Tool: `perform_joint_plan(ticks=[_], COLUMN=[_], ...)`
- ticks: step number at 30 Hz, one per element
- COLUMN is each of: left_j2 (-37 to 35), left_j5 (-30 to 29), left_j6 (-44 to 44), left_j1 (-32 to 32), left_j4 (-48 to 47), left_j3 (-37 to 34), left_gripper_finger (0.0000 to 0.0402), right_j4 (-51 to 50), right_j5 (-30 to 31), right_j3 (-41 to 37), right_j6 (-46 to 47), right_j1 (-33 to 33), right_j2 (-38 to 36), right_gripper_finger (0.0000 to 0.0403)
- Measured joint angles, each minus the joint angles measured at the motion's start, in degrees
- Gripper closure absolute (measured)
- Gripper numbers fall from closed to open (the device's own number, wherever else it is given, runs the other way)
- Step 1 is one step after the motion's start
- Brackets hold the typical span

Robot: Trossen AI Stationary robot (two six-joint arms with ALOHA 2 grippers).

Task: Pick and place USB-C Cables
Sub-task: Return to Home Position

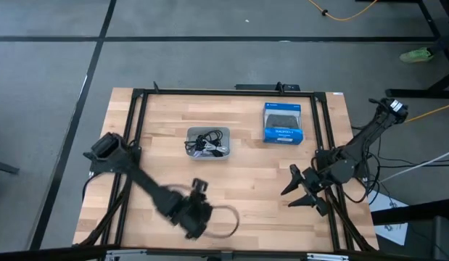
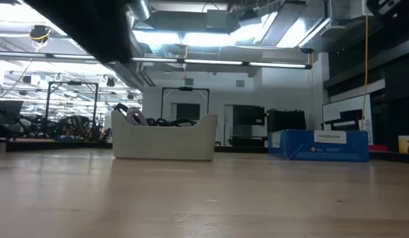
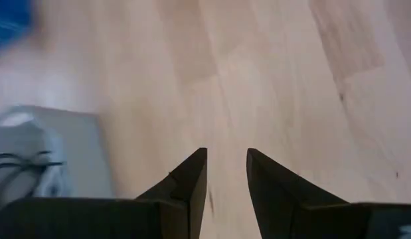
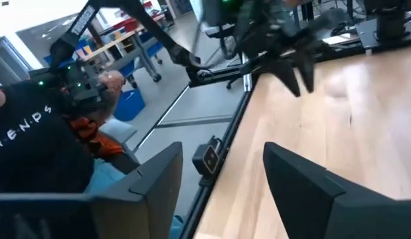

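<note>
The USB-C cables, black and light grey, lie bundled inside a translucent grey tray at the table's middle. In the low view their loops stick up over the tray's rim. My left gripper hovers near the table's near edge, a short way on the near side of the tray, pointing mostly down and toward the table's right. In the left wrist view its fingers stand a small gap apart with nothing between them, and the cables show off to one side. My right gripper waits open at the table's right.
A blue-and-black retail box lies flat right of the tray, toward the far edge. Bare wood lies between the tray and both grippers. A black frame rims the table. In the right wrist view a person sits beyond the table's edge.
</note>
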Motion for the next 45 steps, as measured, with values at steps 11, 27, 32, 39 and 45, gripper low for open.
perform_joint_plan(ticks=[11, 27, 32, 39, 45], left_j2=[-14.7, -60.0, -71.2, -86.7, -97.5], left_j5=[20.7, 15.0, 17.3, 19.9, 22.6], left_j6=[2.5, -2.6, -2.1, 1.3, 3.1], left_j1=[17.7, 20.6, 24.5, 27.2, 28.2], left_j4=[9.2, 50.9, 57.6, 57.9, 54.7], left_j3=[-16.3, -62.2, -71.1, -78.3, -81.0], left_gripper_finger=[0.0302, 0.0302, 0.0302, 0.0302, 0.0302], right_j4=[-12.7, -20.9, -21.0, -22.2, -22.5], right_j5=[8.9, 6.5, 6.4, 6.4, 6.1], right_j3=[-1.6, -1.6, -1.6, -1.6, -3.0], right_j6=[0.0, -8.3, -7.0, -4.3, -7.0], right_j1=[4.6, 5.3, 5.3, 5.3, 5.3], right_j2=[-10.8, -21.4, -21.8, -21.7, -22.3], right_gripper_finger=[0.0189, 0.0189, 0.0189, 0.0189, 0.0189])
